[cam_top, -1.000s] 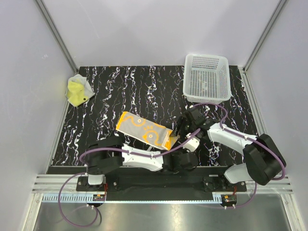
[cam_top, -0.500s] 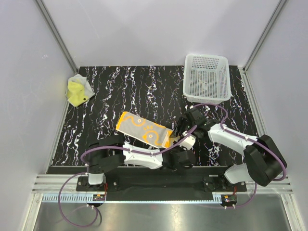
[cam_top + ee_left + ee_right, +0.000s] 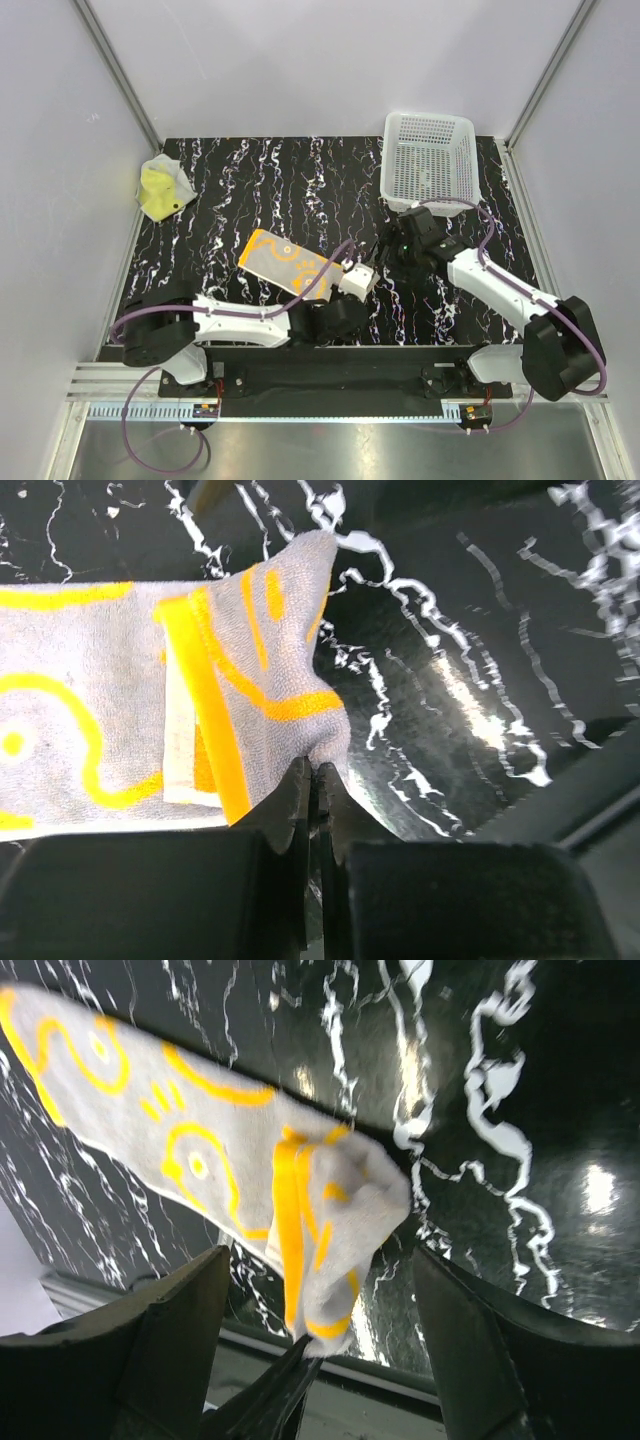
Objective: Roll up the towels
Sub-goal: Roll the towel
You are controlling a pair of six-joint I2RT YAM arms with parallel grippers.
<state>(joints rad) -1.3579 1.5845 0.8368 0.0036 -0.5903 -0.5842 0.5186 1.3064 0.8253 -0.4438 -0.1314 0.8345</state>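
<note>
From above, the orange towel (image 3: 288,266) lies as a long flat strip, set on a slant near the middle of the black, white-veined table (image 3: 250,190). Its pale face carries orange squiggles. The left gripper (image 3: 340,284) sits at the strip's near right end, and the right gripper (image 3: 398,246) hangs just beyond that end, apart from the cloth. The yellow towel (image 3: 162,188) is a crumpled lump with a grey-white underside showing, far off at the table's left edge. The white perforated plastic basket (image 3: 392,170), a rectangular tub with sloped walls, stands at the far right corner. In the left wrist view, the two dark fingers (image 3: 290,805) are pressed together with almost no gap, pinching a corner of the orange towel. The cloth is a napped, looped terry. Its end is doubled over on itself, so a solid orange hem band runs across the fold, and the pinched corner puckers into a small peak. The glossy tabletop beside it throws back bright glare. In the right wrist view, the broad, dark, matte fingers (image 3: 170,1340) stand wide apart with nothing clamped between them. Beyond them the towel stretches away to the upper left, flat and thin. Its folded end is bunched into a soft rounded hump, drawn down to a point where the other arm's slim fingertips nip it at the bottom edge.
</note>
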